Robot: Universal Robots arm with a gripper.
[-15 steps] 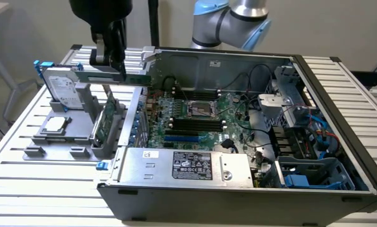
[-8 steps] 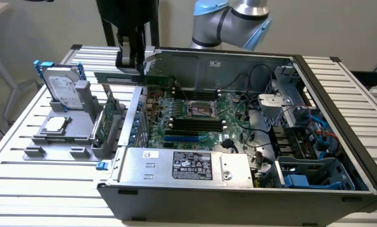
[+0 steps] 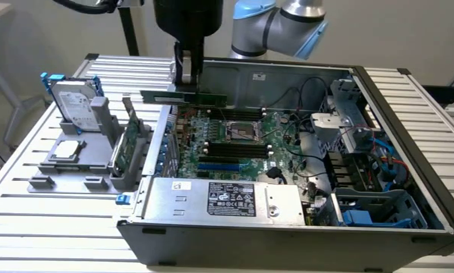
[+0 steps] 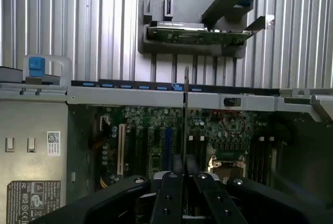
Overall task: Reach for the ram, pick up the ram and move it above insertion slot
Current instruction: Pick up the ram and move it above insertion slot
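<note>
Thin green ram stick (image 3: 185, 98) pinched edge-on in dark two-fingered hand (image 4: 185, 168), hovering over open grey computer case's green motherboard (image 3: 238, 142); likely to snag if tilted off the slots.

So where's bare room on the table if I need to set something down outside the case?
Bare slatted table lies in front of the grey parts holder, and beyond the computer case at the exterior view's right. Inside the case is crowded: motherboard, cables, drive bays. The gripper holds the ram above it.
</note>
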